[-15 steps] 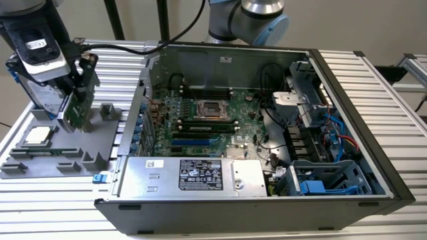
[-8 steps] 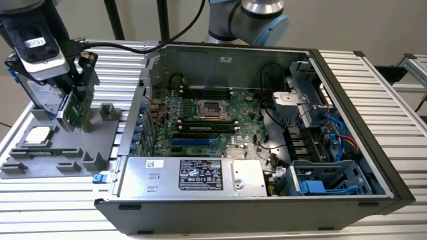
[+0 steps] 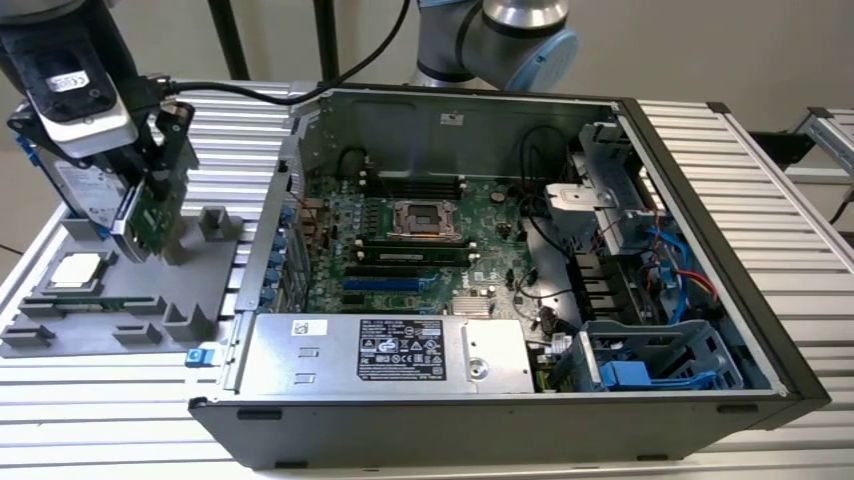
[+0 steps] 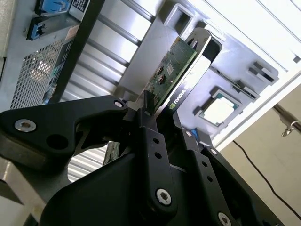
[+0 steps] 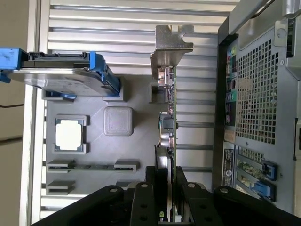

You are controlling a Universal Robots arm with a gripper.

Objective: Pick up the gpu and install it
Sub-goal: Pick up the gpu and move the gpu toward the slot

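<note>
Currently the gripper (image 3: 140, 205) hangs over the grey parts tray (image 3: 104, 305) at the exterior view's left, its jaws clenched on the gpu (image 4: 171, 70). Both wrist views show the black fingers (image 4: 149, 127) pressing the two faces of the green card. The card stands on edge, with its silver bracket (image 5: 171, 42) at the end away from the jaws. Whether the card's lower edge touches the tray cannot be told. On the tray the square CPU chip (image 5: 70, 133) lies flat in its recess, and the blue-framed hard drive (image 5: 61, 70) stands on edge near it. The open computer case (image 3: 694, 200) lies on the slatted table (image 3: 747, 150) just beside the tray, its motherboard (image 3: 501, 235) exposed.
</note>
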